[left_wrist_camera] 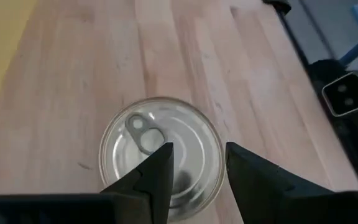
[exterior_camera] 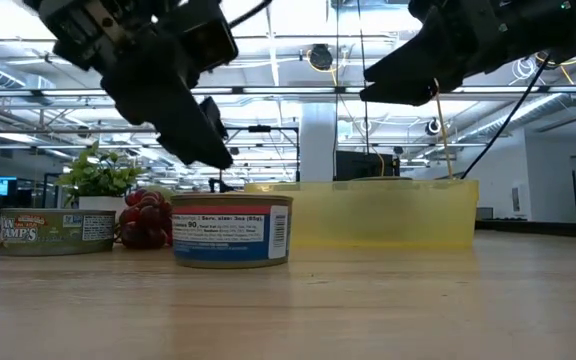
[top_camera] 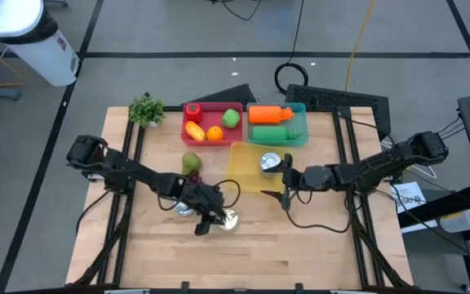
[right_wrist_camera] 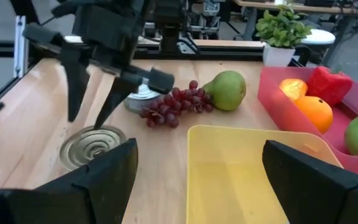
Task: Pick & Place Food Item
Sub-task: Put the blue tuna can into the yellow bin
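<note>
The left claw (top_camera: 211, 220) hangs just above a tin can (top_camera: 228, 219) that stands on the wooden worktop (top_camera: 300, 245). Its fingers (left_wrist_camera: 157, 171) are partly spread and pointing down over the can's lid, not touching it, as the low view shows. A second can (top_camera: 185, 207), a bunch of grapes (right_wrist_camera: 173, 102) and a pear (top_camera: 191, 163) lie close behind this claw, near its arm. Toward the worktop's near edge the bare wood is free.

The right claw (top_camera: 285, 196) hovers wide open and holds nothing, over the edge of a yellow tub (top_camera: 245, 167), with another can (top_camera: 269, 163) inside the tub just beyond it. Farther off stand a red tray (top_camera: 210, 109) and a green tray (top_camera: 300, 137) at the far edge.
</note>
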Controlling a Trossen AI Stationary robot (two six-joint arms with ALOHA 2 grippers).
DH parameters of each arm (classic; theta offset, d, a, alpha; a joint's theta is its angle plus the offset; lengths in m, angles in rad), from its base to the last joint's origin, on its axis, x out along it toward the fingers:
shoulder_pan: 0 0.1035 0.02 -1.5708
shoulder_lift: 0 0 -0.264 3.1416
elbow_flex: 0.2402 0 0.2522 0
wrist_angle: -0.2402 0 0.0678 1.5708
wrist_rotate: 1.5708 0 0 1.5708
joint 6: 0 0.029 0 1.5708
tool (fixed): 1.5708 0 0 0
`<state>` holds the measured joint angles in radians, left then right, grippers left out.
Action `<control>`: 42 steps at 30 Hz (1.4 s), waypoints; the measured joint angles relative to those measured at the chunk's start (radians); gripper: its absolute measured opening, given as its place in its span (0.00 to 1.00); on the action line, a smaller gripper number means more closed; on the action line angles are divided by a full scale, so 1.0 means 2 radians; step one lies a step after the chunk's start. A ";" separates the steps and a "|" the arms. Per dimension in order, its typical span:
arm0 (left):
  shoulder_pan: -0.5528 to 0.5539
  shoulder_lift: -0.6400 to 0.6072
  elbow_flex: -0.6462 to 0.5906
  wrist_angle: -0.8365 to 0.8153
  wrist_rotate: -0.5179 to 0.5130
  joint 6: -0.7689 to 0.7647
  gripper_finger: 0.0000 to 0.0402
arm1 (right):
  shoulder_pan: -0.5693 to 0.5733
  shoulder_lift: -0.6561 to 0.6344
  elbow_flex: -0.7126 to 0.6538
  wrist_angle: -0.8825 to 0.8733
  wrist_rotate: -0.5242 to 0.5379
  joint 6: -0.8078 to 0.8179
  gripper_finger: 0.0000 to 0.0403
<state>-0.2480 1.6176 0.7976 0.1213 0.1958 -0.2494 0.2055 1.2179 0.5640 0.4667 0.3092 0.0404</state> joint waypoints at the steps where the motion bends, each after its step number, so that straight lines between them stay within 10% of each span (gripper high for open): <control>1: -0.004 -0.002 0.006 -0.017 -0.008 0.002 0.38 | 0.003 0.000 0.000 0.001 0.000 -0.004 0.81; 21: -0.043 0.004 0.022 -0.152 -0.145 -0.022 0.37 | 0.062 0.027 0.001 0.067 0.017 -0.043 0.81; 31: -0.044 0.003 0.033 -0.193 -0.149 -0.024 0.03 | 0.061 0.026 0.001 0.063 0.017 -0.044 0.81; 42: -0.066 -0.001 0.118 -0.328 -0.145 -0.037 0.01 | 0.061 0.026 0.001 0.067 0.018 -0.044 0.81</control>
<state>-0.3795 1.6165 1.0340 -0.5341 -0.0933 -0.3238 0.3267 1.2705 0.5655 0.6006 0.3459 -0.0467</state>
